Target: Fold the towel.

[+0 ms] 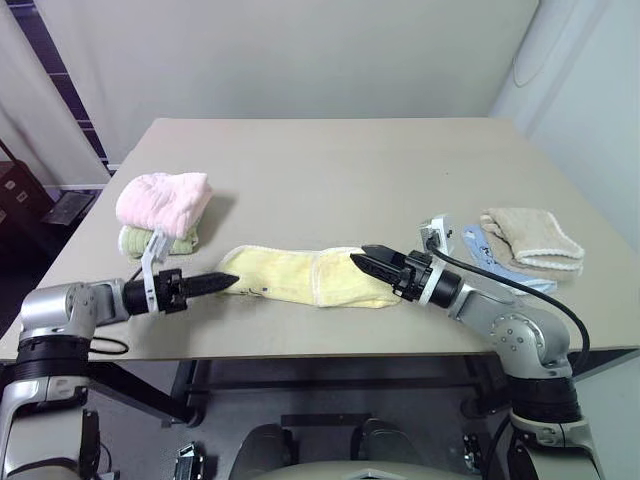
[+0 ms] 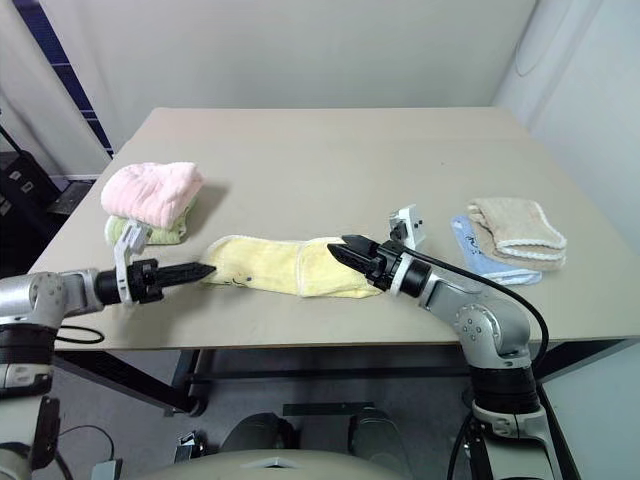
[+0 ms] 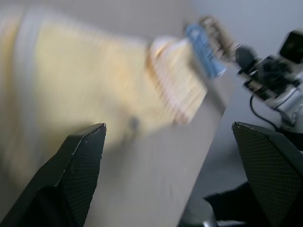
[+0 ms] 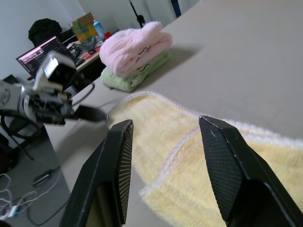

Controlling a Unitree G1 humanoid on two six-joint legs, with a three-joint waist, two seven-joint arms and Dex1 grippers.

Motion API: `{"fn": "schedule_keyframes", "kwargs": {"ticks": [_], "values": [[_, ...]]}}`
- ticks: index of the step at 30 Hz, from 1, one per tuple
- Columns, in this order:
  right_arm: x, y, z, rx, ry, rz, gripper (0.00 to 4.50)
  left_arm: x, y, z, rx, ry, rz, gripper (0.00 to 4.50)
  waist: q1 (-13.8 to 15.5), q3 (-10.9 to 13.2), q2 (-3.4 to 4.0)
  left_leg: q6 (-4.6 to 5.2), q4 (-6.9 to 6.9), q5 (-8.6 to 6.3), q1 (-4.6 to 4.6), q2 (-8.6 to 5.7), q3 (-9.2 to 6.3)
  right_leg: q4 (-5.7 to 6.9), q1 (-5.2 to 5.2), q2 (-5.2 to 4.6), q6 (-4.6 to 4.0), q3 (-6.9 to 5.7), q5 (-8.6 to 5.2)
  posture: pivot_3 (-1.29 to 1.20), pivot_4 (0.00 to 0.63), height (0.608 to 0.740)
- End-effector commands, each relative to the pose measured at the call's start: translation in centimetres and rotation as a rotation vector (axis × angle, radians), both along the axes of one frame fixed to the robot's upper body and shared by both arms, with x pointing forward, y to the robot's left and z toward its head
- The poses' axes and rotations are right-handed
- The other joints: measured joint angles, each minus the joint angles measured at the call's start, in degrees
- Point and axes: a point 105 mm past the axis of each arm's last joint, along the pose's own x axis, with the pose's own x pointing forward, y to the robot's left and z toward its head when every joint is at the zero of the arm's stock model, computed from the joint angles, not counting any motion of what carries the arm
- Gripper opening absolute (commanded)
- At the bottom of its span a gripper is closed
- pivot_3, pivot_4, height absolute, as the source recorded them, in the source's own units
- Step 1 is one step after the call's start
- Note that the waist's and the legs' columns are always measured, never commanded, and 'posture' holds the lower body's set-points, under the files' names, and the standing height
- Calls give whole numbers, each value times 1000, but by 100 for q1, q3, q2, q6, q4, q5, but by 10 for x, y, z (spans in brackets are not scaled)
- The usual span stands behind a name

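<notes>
Towel (image 1: 305, 277) folded on table (image 1: 330, 170); left hand (image 3: 165, 142) spread, right hand (image 4: 165, 142) parted, both empty.

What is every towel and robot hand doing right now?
yellow towel: lying flat near the table's front edge, one end folded over, held by neither gripper.
pink towel: folded, stacked on the green towel.
green towel: folded, under the pink one.
beige towel: folded, resting on a blue cloth.
blue cloth: flat under the beige towel.
left gripper: open, empty.
right gripper: open, empty, over the yellow towel.
</notes>
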Motion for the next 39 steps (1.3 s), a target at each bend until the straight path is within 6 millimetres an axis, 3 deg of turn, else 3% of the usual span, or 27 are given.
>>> {"fn": "schedule_keyframes", "kwargs": {"ticks": [1,6,12,19,28,39], "values": [[4,2,11,40,4,7,2358,-1,9,12,-19,19,20,4500,13,0,1,-1,0,0,0,0,0,0,0,-1,-6,0,-3,0,0,740],[8,2,7,52,47,-16,2358,10,17,4,-37,83,108,4500,34,-1,-1,-2,0,0,0,-4,1,-2,-1,-17,-16,1,-7,0,0,740],[12,-2,0,36,81,-68,2358,26,5,-10,-60,186,157,4500,28,-3,-4,-1,0,0,-4,-7,5,-2,-2,-13,2,2,4,0,0,740],[15,-9,-3,31,92,-121,2358,35,-9,-11,-106,208,146,4500,22,-3,-4,-3,0,2,-3,-2,7,11,-9,-4,5,3,5,0,0,740],[19,-14,-8,5,100,-172,2358,47,0,-16,-98,186,234,4500,22,-5,-4,-4,4,2,-1,-6,7,13,-6,-10,1,4,6,0,0,740],[20,-14,-6,-33,68,-167,2389,51,-5,-20,-99,155,239,591,20,-5,-4,-5,3,3,-2,-5,7,17,-10,-8,3,4,7,0,0,740]]}}
